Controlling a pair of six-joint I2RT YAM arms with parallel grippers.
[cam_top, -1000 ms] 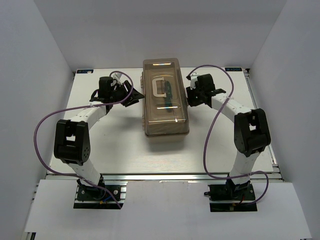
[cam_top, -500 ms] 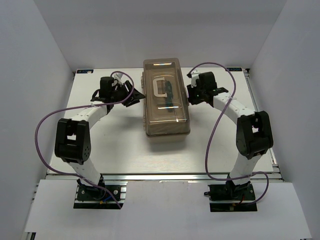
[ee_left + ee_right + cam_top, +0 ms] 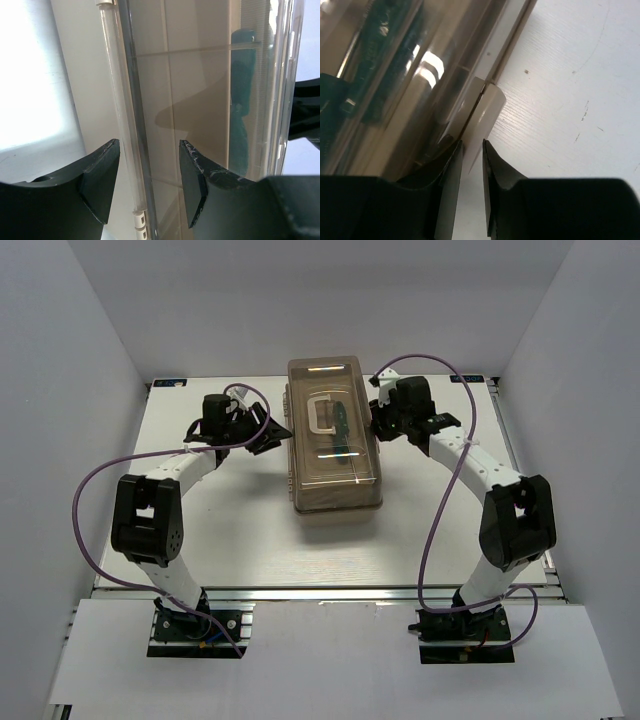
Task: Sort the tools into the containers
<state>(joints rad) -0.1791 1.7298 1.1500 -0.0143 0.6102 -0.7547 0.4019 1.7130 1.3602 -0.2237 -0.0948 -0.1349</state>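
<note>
The toolbox (image 3: 332,455) stands closed at mid-table, its smoky brown lid with a pale handle (image 3: 320,418) down. A green-handled tool (image 3: 342,425) shows through the lid; it also shows in the left wrist view (image 3: 242,100) and dimly in the right wrist view (image 3: 375,30). No other tools or trays show. My left gripper (image 3: 275,430) is open at the box's left side, its jaws astride the lid's hinge edge (image 3: 120,100). My right gripper (image 3: 377,420) is at the box's right side, its jaws slightly open by the beige latch tab (image 3: 487,107).
White walls close in the table on the left, back and right. Purple cables loop from both arms over the table beside the box. Bare white tabletop (image 3: 570,75) lies to the right of the latch.
My right gripper has moved back and in against the box's right side, its elbow swinging out to the right. My left gripper has barely shifted.
</note>
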